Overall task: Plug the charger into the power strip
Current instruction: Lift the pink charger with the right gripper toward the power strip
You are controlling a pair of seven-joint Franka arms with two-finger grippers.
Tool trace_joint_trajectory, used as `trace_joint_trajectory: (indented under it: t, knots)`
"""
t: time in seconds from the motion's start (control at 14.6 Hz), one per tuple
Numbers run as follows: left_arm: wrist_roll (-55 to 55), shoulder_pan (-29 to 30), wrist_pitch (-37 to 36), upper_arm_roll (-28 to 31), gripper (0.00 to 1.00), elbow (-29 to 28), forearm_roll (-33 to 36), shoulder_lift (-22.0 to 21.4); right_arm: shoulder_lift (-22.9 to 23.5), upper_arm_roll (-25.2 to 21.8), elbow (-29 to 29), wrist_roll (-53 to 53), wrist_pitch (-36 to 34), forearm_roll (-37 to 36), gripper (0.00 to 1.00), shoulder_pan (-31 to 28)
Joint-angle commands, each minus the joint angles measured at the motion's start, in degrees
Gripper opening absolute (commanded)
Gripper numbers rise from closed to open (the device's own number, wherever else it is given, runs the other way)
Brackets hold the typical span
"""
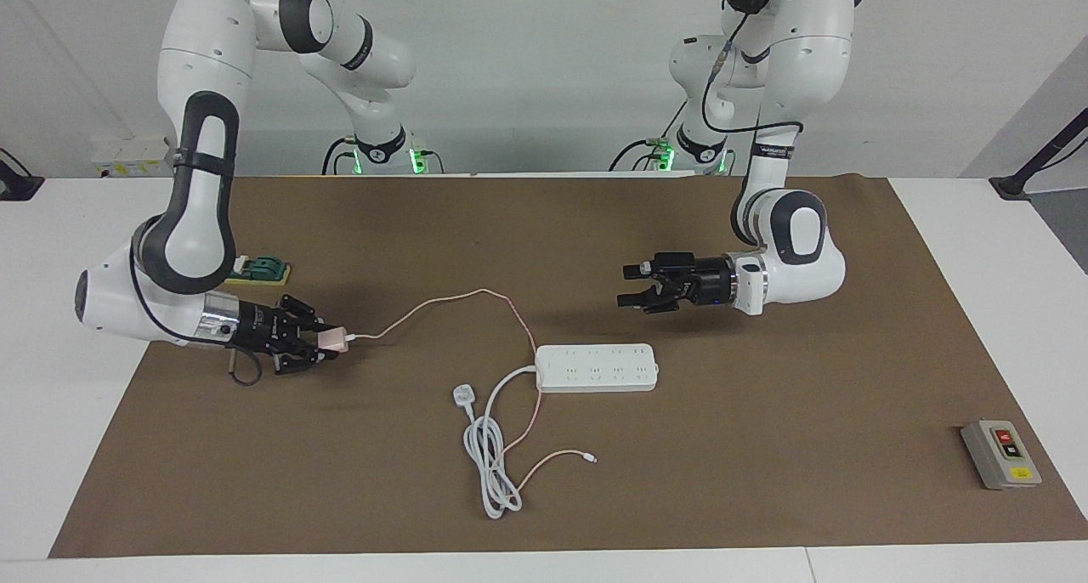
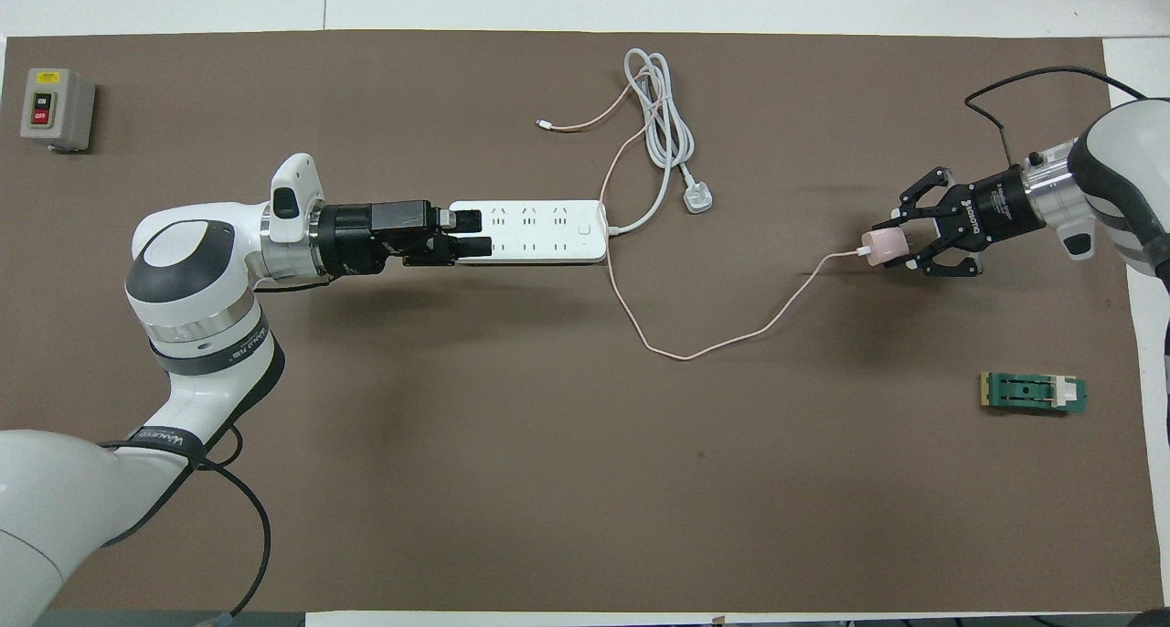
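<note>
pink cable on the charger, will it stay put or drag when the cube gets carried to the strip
Likely floppy: the pink cable lies in loose curves. It will probably trail the charger in the right gripper. It passes the power strip, so it might snag.

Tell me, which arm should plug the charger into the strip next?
The right one, most likely. The right gripper already holds the charger, with its cable trailing toward the strip. The left gripper is open and empty, up over the mat beside the strip, so it could steady it.
</note>
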Motion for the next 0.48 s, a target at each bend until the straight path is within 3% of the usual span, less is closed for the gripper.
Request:
trace_joint_trajectory:
  t: [0.0,0.41]
  knots:
    - [1.0,-0.6,1.3,0.1,1.0,-0.4,-1.6,-0.5,-1.6,0.4,0.2,4.1,-0.7,1.3,0.0,1.3]
    - [1.0,-0.8,1.4,0.0,1.0,-0.2,-2.2,-0.5,-3.8,3.7,1.8,13.0,0.0,2.9,0.0,3.4]
